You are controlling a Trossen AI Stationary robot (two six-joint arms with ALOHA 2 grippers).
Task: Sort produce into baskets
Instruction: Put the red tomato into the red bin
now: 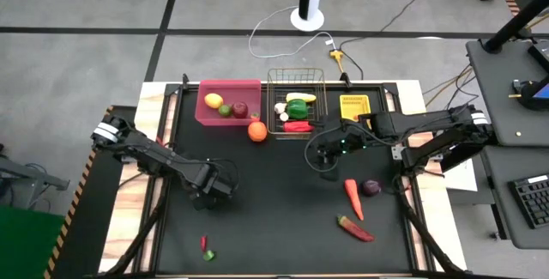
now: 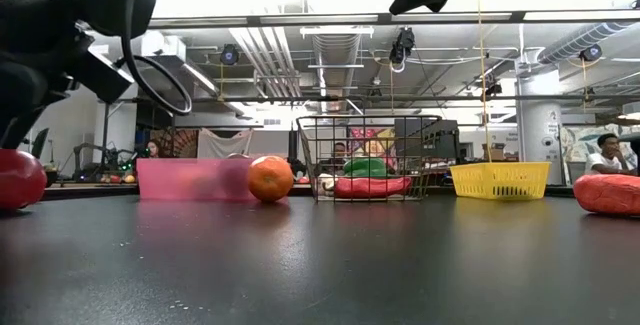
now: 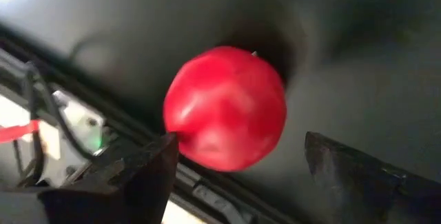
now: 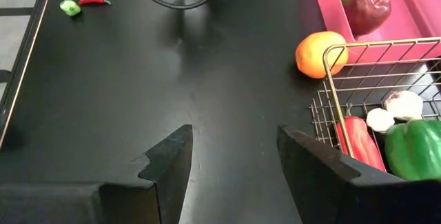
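The wire basket (image 1: 296, 99) stands at the far middle of the black table (image 1: 274, 219) and serves as the mark for everything else. Inside it lie a yellow ear of corn, a green pepper (image 1: 297, 108), two pale garlic bulbs (image 1: 280, 106) and a long red pepper (image 1: 298, 126). Touching its left side is the pink bin (image 1: 228, 101), holding a yellow fruit (image 1: 214, 100), a green lime (image 1: 225, 110) and a dark red apple (image 1: 240, 109); an orange (image 1: 256, 130) rests on the table just outside the basket's near-left corner. The small yellow bin (image 1: 354, 106) sits just right of the basket. Nearer than the basket and to its right lie a carrot (image 1: 353, 197), a purple onion (image 1: 371, 187) and a red chilli (image 1: 355, 228); well to its near left lie a small chilli (image 1: 203, 242) and a small green piece (image 1: 209, 255). A smooth, glossy red apple (image 3: 226, 108), round with a faint shine, sits on the table left of and nearer than the basket, under the left arm. The left gripper (image 3: 238, 176) hangs over that apple with its fingers spread wide to either side of it, not closed on it. The right gripper (image 4: 234, 158) hovers just off the basket's near-right corner, its arm reaching in from the right edge of the table, fingers apart and holding nothing
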